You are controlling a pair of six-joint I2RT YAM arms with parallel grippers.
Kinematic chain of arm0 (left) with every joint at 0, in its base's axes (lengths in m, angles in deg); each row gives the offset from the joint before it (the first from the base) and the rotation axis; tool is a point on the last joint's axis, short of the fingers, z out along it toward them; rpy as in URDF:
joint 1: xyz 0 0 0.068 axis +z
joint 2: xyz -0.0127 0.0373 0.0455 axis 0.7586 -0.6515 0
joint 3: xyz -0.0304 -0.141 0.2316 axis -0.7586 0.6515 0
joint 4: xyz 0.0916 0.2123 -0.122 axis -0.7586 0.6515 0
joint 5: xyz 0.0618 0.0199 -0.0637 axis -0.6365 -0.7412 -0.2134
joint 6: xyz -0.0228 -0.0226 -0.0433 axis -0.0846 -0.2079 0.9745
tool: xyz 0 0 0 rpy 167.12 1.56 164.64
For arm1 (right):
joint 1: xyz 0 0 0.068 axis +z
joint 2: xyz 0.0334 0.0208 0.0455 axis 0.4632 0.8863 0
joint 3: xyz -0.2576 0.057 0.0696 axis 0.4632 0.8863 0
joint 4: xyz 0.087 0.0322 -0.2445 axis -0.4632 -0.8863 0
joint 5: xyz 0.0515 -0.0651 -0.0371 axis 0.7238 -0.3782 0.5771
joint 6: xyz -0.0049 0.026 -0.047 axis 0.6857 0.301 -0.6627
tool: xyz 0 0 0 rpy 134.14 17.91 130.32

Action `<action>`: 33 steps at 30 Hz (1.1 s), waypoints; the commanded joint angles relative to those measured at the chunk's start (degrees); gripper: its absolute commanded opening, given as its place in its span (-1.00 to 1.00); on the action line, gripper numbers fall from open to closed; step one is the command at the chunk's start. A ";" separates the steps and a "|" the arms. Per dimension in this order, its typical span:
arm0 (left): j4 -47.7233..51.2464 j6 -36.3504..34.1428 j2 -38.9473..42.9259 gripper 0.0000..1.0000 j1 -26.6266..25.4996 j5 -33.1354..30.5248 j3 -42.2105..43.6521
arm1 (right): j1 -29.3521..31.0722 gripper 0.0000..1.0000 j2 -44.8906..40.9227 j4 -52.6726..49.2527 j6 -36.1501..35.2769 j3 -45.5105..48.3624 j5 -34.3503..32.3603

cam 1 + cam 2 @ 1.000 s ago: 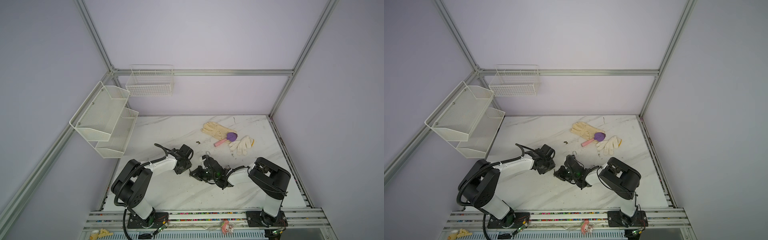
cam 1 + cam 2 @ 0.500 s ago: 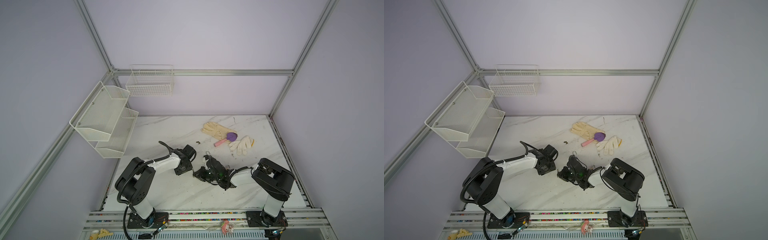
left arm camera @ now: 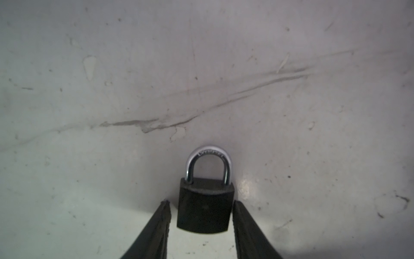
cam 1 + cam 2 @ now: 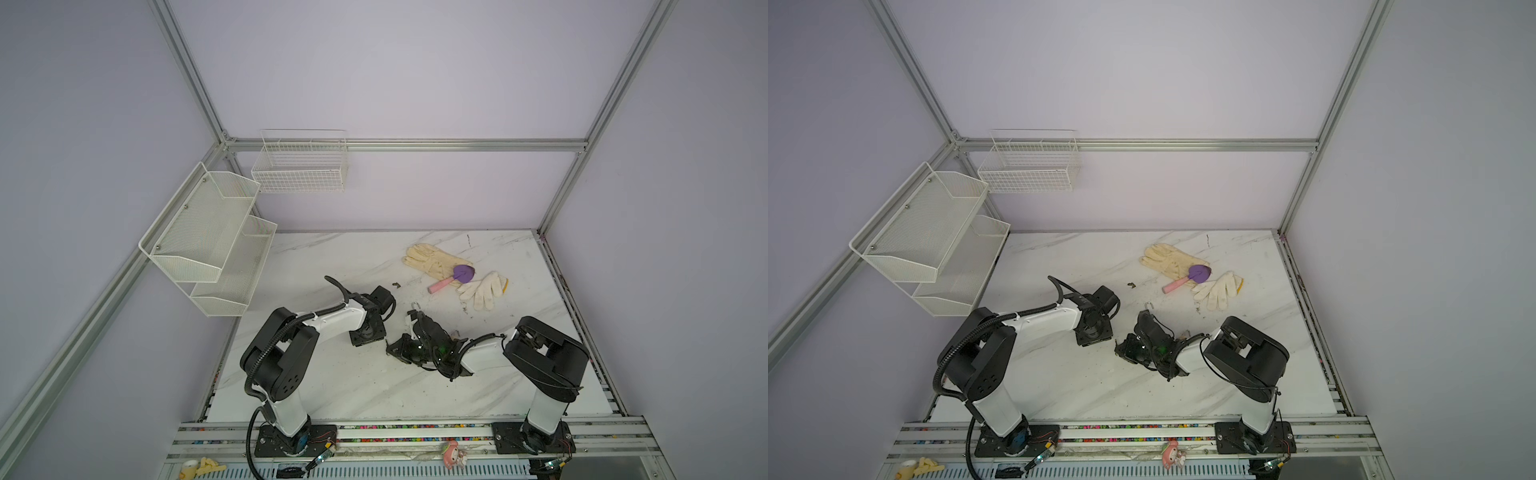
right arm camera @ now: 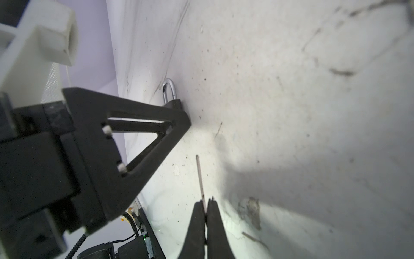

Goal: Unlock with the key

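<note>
The padlock [image 3: 205, 208] lies flat on the marble table [image 3: 112, 67], with its steel shackle [image 3: 208, 154] pointing away from my left wrist and seated in the black body. I judge it dense and rigid for its size, and its smooth flanks could skid on the marble. The place to take it is across the two narrow sides of the body, leaving the end opposite the shackle free, where I expect the keyway; I cannot see it. My left claw [image 3: 201, 201] straddles just there with its jaws apart. One finger looks to touch the body and a sliver of table shows beside the other, so nothing is clamped yet. The key [image 5: 200, 177] looks thin, stiff and light. It shows edge-on, its blade sticking out of my right claw [image 5: 206, 201], which is clenched on its head near the lock. So narrow a pinch may let it twist on meeting the keyway. Well apart, toward the far side, lie a leather glove [image 4: 432, 262], a purple trowel [image 4: 463, 273] and a knit glove [image 4: 484, 289]
</note>
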 commanded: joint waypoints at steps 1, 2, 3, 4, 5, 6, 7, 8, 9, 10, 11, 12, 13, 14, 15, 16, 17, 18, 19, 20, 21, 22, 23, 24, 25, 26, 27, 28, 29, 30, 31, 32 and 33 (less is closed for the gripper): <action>-0.07 -3.56 -1.69 -0.13 0.65 -0.15 -4.46 | -0.24 -1.00 -0.38 0.17 -0.05 0.16 -0.34; -0.06 -3.56 -1.91 -0.13 0.61 0.17 -4.44 | -0.25 -1.00 -0.43 0.17 -0.03 0.18 -0.42; -0.16 -3.64 -2.20 -0.13 0.61 0.54 -4.38 | -0.25 -1.00 -0.49 0.24 0.04 0.13 -0.49; -0.26 -3.81 -2.50 -0.13 0.62 0.81 -4.46 | -0.25 -1.00 -0.52 0.29 0.04 0.18 -0.51; -0.26 -4.12 -2.81 -0.14 0.59 0.97 -4.56 | -0.23 -1.00 -0.48 0.25 0.04 -0.02 -0.49; -0.40 -4.48 -3.03 -0.16 0.58 1.26 -4.63 | -0.25 -1.00 -0.42 0.24 0.04 0.00 -0.62; -0.35 -4.69 -3.21 -0.19 0.62 1.60 -4.78 | -0.20 -1.00 -0.32 0.26 0.00 -0.10 -0.49; -0.35 -4.71 -3.14 -0.20 0.61 1.76 -4.65 | -0.23 -1.00 -0.24 0.26 -0.07 -0.15 -0.48; -0.45 -4.78 -3.06 -0.24 0.61 1.77 -4.66 | -0.25 -1.00 -0.18 0.17 -0.04 -0.30 -0.43; -0.48 -4.98 -3.17 -0.28 0.60 1.87 -4.58 | -0.25 -1.00 0.01 0.25 -0.05 -0.35 -0.37; -0.51 -5.18 -3.17 -0.31 0.62 2.31 -4.55 | -0.25 -1.00 0.05 0.46 0.02 -0.39 -0.26; -0.49 -5.47 -3.33 -0.33 0.61 2.74 -4.55 | -0.25 -1.00 0.12 0.44 -0.01 -0.51 -0.23; -0.36 -5.54 -3.18 -0.38 0.61 2.86 -4.49 | -0.20 -1.00 0.17 0.26 -0.04 -0.82 -0.24; -0.42 -5.54 -2.97 -0.43 0.59 2.86 -4.31 | -0.25 -1.00 0.25 0.26 -0.11 -1.07 -0.24; -0.37 -5.52 -2.78 -0.48 0.59 2.86 -4.20 | -0.24 -1.00 0.44 0.24 -0.38 -1.34 0.05; -0.14 -5.50 -2.61 -0.54 0.61 2.82 -4.26 | -0.19 -1.00 0.85 0.14 -0.92 -1.86 0.58; 0.11 -5.35 -2.35 -0.60 0.60 2.78 -4.41 | -0.25 -1.00 1.20 -0.21 -1.29 -2.22 1.09; 0.53 -4.96 -1.93 -0.65 0.53 3.01 -4.69 | -0.23 -1.00 1.43 -0.05 -1.41 -2.30 1.26; 0.90 -4.39 -1.41 -0.68 0.44 3.21 -5.05 | -0.23 -1.00 1.66 0.91 -1.28 -2.20 1.73; 1.12 -3.76 -0.68 -0.71 0.12 3.14 -5.37 | -0.24 -1.00 1.86 1.83 -1.27 -2.18 2.29; 1.52 -2.76 0.23 -0.75 -0.21 2.80 -5.64 | -0.10 -1.00 2.22 1.64 -1.51 -2.63 2.81; 1.99 -1.69 1.27 -0.78 -0.40 2.04 -5.93 | 0.05 -1.00 2.55 1.35 -2.12 -3.21 3.30; 2.09 -0.97 2.15 -0.78 -0.67 1.41 -6.05 | 0.31 -1.00 2.84 1.30 -2.61 -3.75 3.90; 2.28 -0.31 3.44 -0.79 -0.92 0.80 -6.05 | 0.56 -1.00 2.96 1.56 -2.82 -4.11 4.39; 2.25 0.03 4.37 -0.80 -0.96 0.69 -6.11 | 0.80 -1.00 2.95 3.05 -2.69 -3.98 4.88; 2.35 0.08 5.02 -0.81 -0.91 0.75 -6.27 | 1.02 -1.00 2.91 3.91 -2.61 -3.94 5.22; 2.83 0.20 5.80 -0.82 -1.03 0.71 -6.61 | 1.24 -1.00 2.95 3.82 -2.56 -4.20 5.14; 3.19 0.30 6.37 -0.83 -1.15 0.68 -6.87 | 1.41 -1.00 2.95 4.34 -2.53 -4.22 4.94; 3.47 0.30 6.86 -0.84 -1.27 0.70 -7.05 | 1.57 -1.00 2.91 4.68 -2.42 -4.26 4.84; 4.09 0.77 7.39 -0.85 -1.38 0.58 -7.31 | 1.66 -1.00 3.02 4.98 -2.30 -4.35 4.73; 4.47 1.12 7.94 -0.86 -1.48 0.34 -7.45 | 1.76 -1.00 2.87 5.49 -2.16 -4.31 4.46; 4.51 1.26 8.50 -0.87 -1.62 0.02 -7.37 | 1.87 -1.00 2.54 5.95 -2.07 -4.15 3.84; 4.80 1.35 9.07 -0.87 -1.71 -0.27 -7.36 | 1.86 -1.00 2.06 6.06 -1.95 -3.83 3.02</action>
